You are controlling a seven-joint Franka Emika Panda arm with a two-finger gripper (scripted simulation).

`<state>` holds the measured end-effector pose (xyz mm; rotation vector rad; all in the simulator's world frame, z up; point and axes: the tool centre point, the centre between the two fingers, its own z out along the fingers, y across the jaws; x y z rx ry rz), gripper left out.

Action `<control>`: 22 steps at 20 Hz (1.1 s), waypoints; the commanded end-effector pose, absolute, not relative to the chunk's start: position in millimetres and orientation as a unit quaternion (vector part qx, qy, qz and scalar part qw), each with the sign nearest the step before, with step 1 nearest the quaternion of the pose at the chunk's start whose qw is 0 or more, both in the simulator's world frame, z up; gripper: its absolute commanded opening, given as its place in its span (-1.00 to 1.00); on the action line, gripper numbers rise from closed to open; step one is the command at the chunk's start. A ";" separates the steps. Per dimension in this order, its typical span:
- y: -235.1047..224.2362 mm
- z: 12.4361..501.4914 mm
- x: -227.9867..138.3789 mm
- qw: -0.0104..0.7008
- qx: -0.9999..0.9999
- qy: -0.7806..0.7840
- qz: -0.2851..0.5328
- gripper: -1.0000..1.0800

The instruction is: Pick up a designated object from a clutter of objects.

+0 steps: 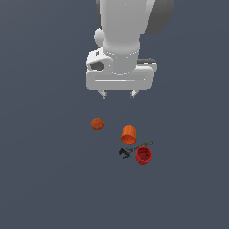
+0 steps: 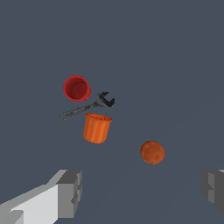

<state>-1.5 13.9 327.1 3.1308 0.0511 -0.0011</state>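
The designated object, a small matte orange-red ball [image 1: 97, 124] [image 2: 152, 152], rests on the dark floor, apart from the other pieces of the clutter. An orange tapered cup [image 1: 129, 134] [image 2: 96, 127] lies on its side to the ball's right in the exterior view. Beyond the cup lie a thin dark grey tool [image 1: 133, 150] [image 2: 86, 106] and a red cup [image 1: 143, 154] [image 2: 77, 88], close together. My gripper [image 1: 118, 95] [image 2: 140, 192] hangs open well above the floor, behind the ball and slightly to its right in the exterior view. Nothing is between the fingers [image 2: 69, 192].
A flat dark grey floor [image 1: 44, 179] surrounds the small group of objects. The white arm body [image 1: 120, 49] fills the upper middle of the exterior view.
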 end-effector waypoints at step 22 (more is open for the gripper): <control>2.2 302.4 0.5 -0.009 1.000 -0.011 -0.004 0.92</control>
